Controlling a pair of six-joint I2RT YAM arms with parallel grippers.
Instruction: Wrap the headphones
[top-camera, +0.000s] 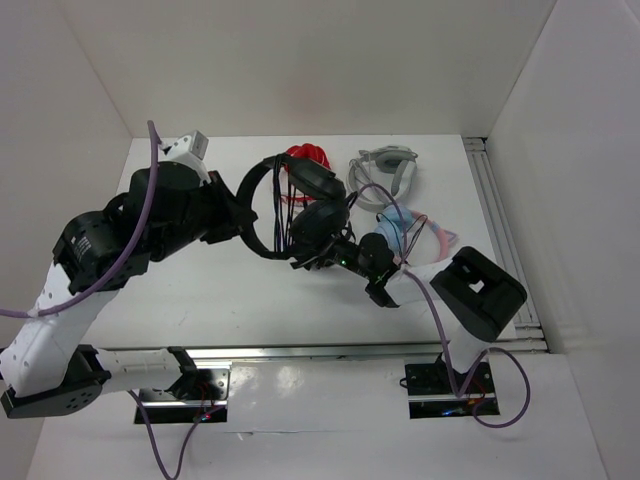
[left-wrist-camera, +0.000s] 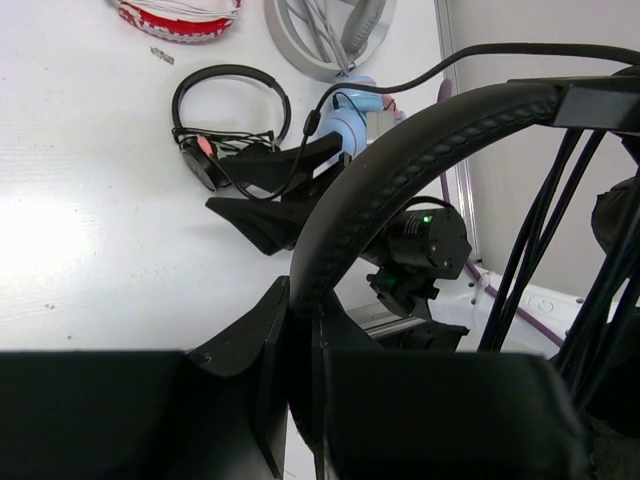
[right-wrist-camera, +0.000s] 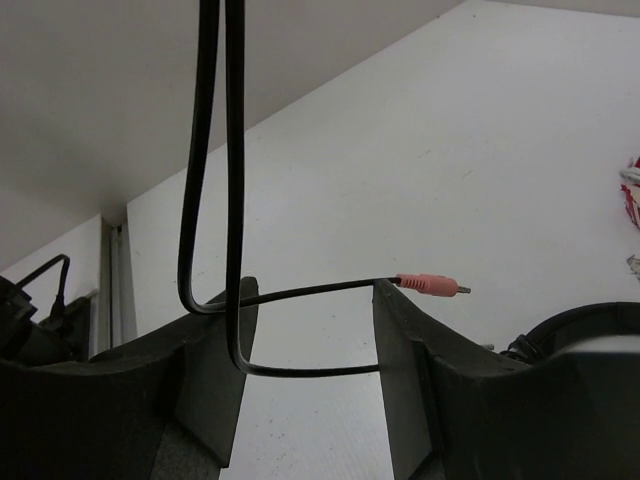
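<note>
The large black headphones (top-camera: 300, 205) hang above the table, with the cable (top-camera: 283, 195) running in several strands across the band. My left gripper (top-camera: 247, 218) is shut on the padded headband (left-wrist-camera: 420, 140), which is pinched between its fingers (left-wrist-camera: 262, 345). Cable strands (left-wrist-camera: 540, 230) hang at the right of the left wrist view. My right gripper (top-camera: 320, 255) is open just under the ear cups. In the right wrist view, two cable strands (right-wrist-camera: 300, 292) cross the gap between its fingers (right-wrist-camera: 215, 350), and the pink plug (right-wrist-camera: 430, 285) sticks out past the right finger.
A red pair (top-camera: 305, 155), a grey pair (top-camera: 385, 170) and a blue and pink pair (top-camera: 405, 230) lie at the back and right. A small black on-ear pair (left-wrist-camera: 230, 110) lies on the table below the right gripper (left-wrist-camera: 245, 190). A metal rail (top-camera: 505, 240) runs along the right edge.
</note>
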